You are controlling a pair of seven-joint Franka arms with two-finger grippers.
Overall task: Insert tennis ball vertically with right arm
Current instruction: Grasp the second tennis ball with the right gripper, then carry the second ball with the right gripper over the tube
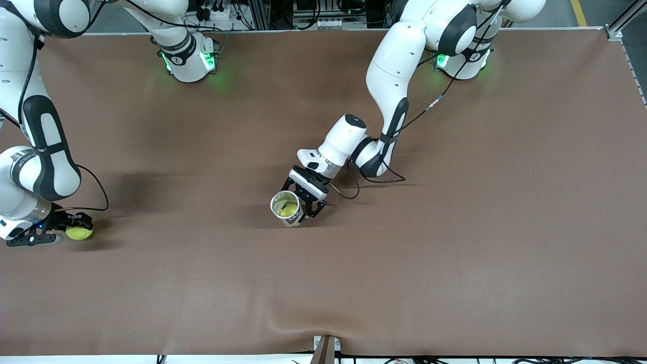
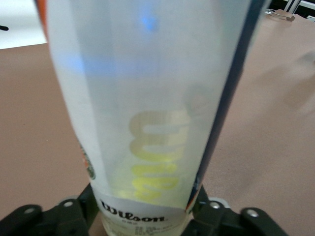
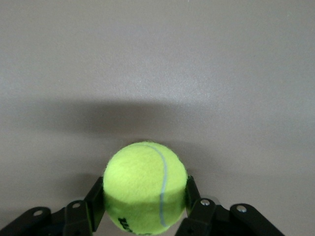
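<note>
My right gripper (image 1: 75, 228) is low at the right arm's end of the table, shut on a yellow-green tennis ball (image 1: 80, 232). In the right wrist view the ball (image 3: 145, 182) sits between both fingers of the gripper (image 3: 144, 199), which press its sides. My left gripper (image 1: 307, 202) is at the table's middle, shut on a clear Wilson ball can (image 1: 286, 208) held upright with its open mouth up. A yellow-green ball shows inside it. In the left wrist view the can (image 2: 147, 108) fills the picture between the fingers of the gripper (image 2: 145, 209).
The brown table cover (image 1: 455, 227) is bare around both grippers. A cable (image 1: 349, 189) loops on the table beside the left wrist. The arm bases (image 1: 189, 60) stand along the table's edge farthest from the front camera.
</note>
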